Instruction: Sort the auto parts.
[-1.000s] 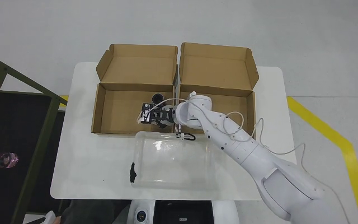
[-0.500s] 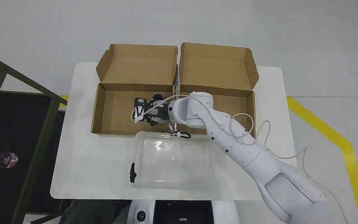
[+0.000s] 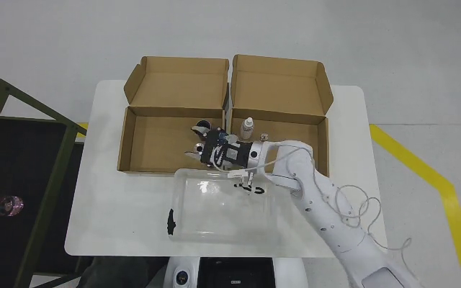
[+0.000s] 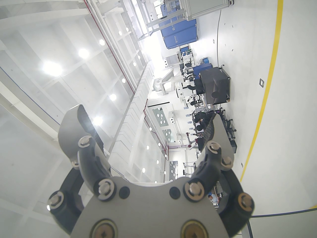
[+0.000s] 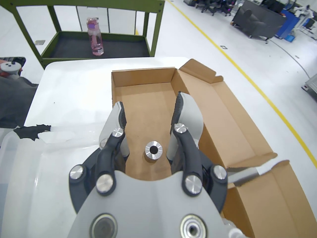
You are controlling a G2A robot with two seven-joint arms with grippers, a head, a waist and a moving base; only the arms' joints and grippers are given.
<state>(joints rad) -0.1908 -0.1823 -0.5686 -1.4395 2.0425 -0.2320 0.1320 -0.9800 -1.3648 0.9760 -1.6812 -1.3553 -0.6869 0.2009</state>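
My right gripper [image 3: 194,141] hangs open over the left cardboard box [image 3: 151,144], near that box's right end. In the right wrist view a short metal cylinder with a centre hole [image 5: 153,151] stands on the box floor [image 5: 148,105] between the spread fingers of the right gripper [image 5: 149,115], touching neither. The same cylinder [image 3: 204,125] is mostly hidden by the right gripper in the top view. In the right cardboard box [image 3: 302,140] stand a small pale bottle-shaped part [image 3: 247,128] and a tiny part [image 3: 264,135]. My left gripper [image 4: 148,125] is open, holds nothing and points roughly level across the hall.
A clear plastic tub [image 3: 216,205] sits at the table's front, just below the boxes, with black tape [image 3: 171,221] on its left rim. Both box lids stand open at the back. A green cart [image 5: 81,13] with a pink bottle stands left of the table.
The right arm's wrist has drawn back to the right within the left box and its forearm has swung toward the front, uncovering the small parts in the right box.
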